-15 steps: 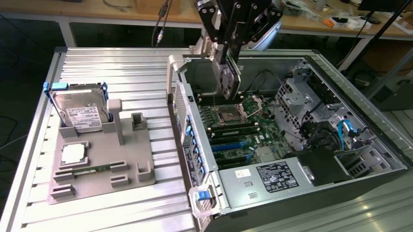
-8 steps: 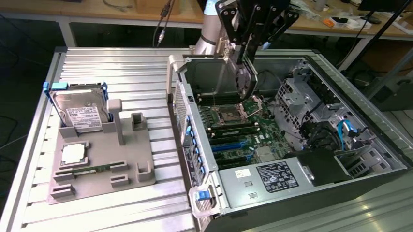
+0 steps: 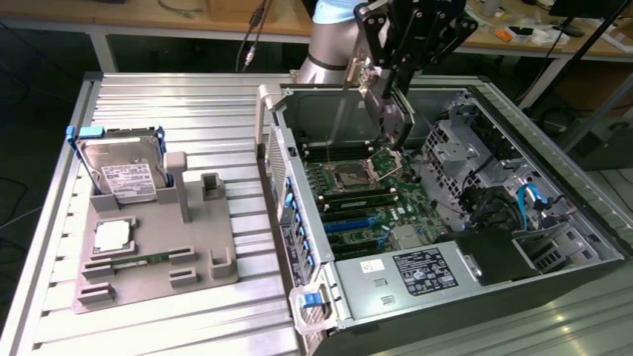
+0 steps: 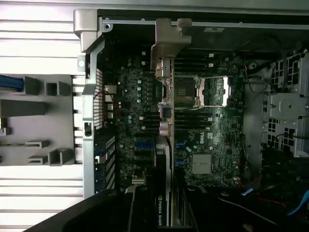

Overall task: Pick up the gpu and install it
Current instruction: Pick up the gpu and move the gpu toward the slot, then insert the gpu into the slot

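The gripper (image 3: 393,95) pinches the gpu (image 3: 396,124) between its fingers. The card hangs under it, standing on its edge, above the open computer case (image 3: 282,170). Seen from the wrist, the gpu (image 4: 163,154) is over the motherboard (image 4: 130,111), and its metal bracket (image 4: 166,46) is at the end far from the gripper.

Bright overhead light whitens the ribbed table (image 3: 168,104) beside the jaws to a glare, nearly blank in the wrist view, while the case (image 3: 475,326) interior below the jaws lies dim, its motherboard (image 4: 130,111) murky, and the gpu (image 4: 165,121) bracket between them gleams pale.
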Controlling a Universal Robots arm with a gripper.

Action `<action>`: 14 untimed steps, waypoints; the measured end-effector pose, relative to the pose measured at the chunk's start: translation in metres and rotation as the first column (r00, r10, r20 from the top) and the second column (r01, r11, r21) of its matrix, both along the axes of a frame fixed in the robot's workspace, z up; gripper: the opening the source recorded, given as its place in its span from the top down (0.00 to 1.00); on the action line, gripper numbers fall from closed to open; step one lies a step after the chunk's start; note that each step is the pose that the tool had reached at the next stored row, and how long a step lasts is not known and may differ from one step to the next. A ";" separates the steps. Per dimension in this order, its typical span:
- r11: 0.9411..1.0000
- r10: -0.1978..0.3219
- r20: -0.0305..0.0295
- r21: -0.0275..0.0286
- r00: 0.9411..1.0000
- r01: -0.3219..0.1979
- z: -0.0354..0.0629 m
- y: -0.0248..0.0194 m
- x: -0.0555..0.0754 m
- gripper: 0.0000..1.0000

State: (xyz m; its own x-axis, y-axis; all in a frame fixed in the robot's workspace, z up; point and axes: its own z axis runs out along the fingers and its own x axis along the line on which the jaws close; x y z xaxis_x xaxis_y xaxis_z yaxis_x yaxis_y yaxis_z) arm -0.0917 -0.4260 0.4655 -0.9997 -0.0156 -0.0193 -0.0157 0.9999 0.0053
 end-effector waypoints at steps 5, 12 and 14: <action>1.000 0.000 0.000 0.000 1.000 0.000 -0.0002 0.0001 0.028 0.73; 1.000 0.000 0.000 0.000 1.000 0.000 -0.0004 0.0001 0.056 0.73; 1.000 0.000 0.000 0.000 1.000 0.000 -0.0004 0.0001 0.058 0.73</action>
